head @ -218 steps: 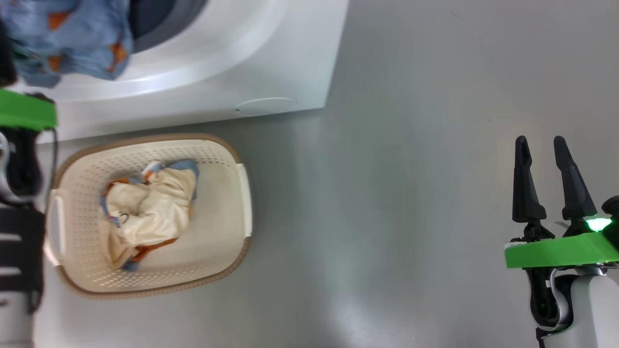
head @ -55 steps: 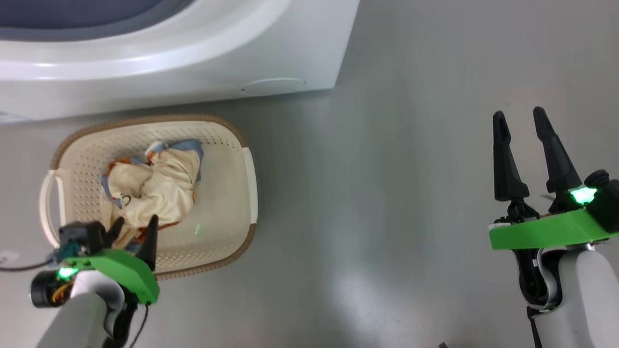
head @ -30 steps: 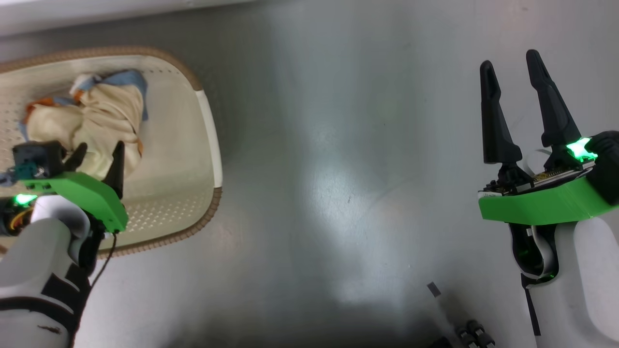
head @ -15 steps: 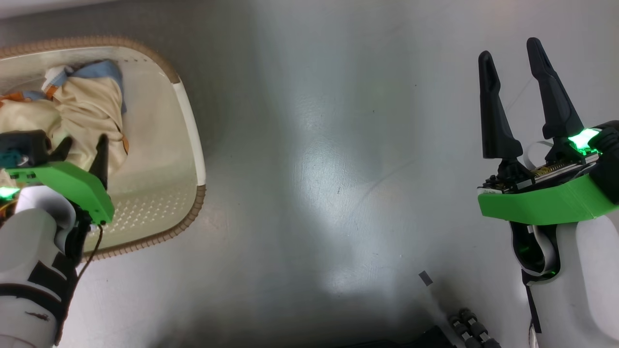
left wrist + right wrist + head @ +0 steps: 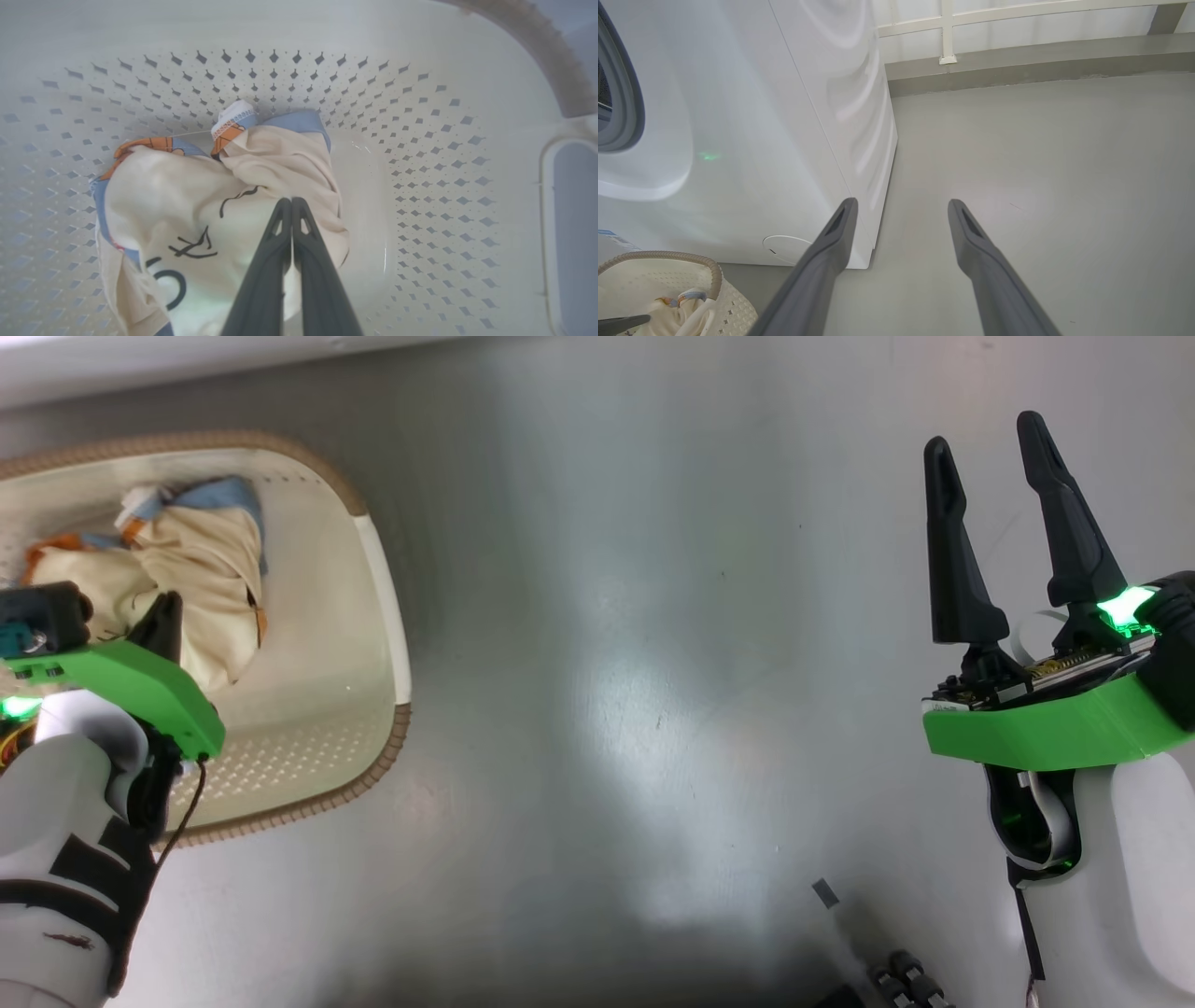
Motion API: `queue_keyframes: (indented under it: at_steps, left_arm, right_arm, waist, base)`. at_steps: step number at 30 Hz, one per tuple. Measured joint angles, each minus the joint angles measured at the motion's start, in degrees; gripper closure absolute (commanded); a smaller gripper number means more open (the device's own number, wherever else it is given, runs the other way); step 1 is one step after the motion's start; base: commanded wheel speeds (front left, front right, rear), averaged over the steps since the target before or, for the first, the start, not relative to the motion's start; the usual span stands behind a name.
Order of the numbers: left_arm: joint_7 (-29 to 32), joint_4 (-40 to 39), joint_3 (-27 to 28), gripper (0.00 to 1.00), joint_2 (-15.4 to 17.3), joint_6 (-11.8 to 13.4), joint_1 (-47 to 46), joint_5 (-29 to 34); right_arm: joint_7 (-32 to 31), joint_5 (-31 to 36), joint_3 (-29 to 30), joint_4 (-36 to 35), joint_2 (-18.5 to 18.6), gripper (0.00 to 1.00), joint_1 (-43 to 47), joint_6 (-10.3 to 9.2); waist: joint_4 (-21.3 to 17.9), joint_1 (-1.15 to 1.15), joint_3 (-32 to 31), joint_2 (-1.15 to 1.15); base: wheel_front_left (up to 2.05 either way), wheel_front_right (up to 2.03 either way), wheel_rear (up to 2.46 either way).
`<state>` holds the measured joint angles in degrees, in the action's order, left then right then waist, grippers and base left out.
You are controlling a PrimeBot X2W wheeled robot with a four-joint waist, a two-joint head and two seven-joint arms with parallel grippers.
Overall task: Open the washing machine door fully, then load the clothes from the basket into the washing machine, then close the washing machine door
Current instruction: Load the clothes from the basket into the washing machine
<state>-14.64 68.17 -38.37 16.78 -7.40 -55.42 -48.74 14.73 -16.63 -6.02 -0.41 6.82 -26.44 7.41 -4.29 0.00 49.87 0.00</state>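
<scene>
A smooth grey floor (image 5: 653, 616), glossy with glare, is seen running to a grey skirting (image 5: 1017, 51) below a white wall. On it the basket (image 5: 381, 588) is set just before the washing machine (image 5: 738, 116), the clothes (image 5: 196, 196) heaped inside. The left gripper (image 5: 292, 201) is pressed shut at the cream cloth — a catch cannot be told — and the right gripper (image 5: 982, 432) is held spread above the floor.
</scene>
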Motion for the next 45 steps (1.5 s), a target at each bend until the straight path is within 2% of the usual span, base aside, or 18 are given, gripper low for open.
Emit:
queue_keyframes:
  at_steps: [7,13,30,38,45]
  left_arm:
    - [0.0,-4.2,3.8,1.0,0.4,0.0,1.8,-2.6]
    - [0.0,-9.5,8.7,1.0,0.6,0.0,6.2,-1.6]
    - [0.0,-29.8,27.0,1.0,-1.1,0.0,22.6,9.6]
    - [0.0,-39.0,31.0,1.0,-2.1,0.0,29.6,13.1]
    - [0.0,-51.2,35.5,1.0,-3.3,0.0,37.2,17.4]
  right_arm:
    - [0.0,-0.1,0.3,1.3,-0.5,0.0,0.0,0.0]
    - [0.0,-0.6,0.5,2.6,-1.0,0.0,0.3,0.0]
    - [0.0,-2.2,2.0,6.0,-0.3,0.0,7.7,0.0]
    - [0.0,-2.7,2.7,6.6,0.6,0.0,10.9,0.0]
    - [0.0,-2.8,3.3,7.1,0.8,0.0,13.3,0.0]
  waist:
    - [0.9,0.0,-3.1,0.0]
    - [1.8,0.0,-6.7,0.0]
    - [4.6,0.0,-20.4,0.0]
    - [5.6,0.0,-25.7,0.0]
    - [6.5,0.0,-30.1,0.0]
  base:
    - [0.0,0.0,0.0]
    - [0.0,0.0,0.0]
    - [0.0,0.0,0.0]
    - [0.0,0.0,0.0]
    - [0.0,0.0,0.0]
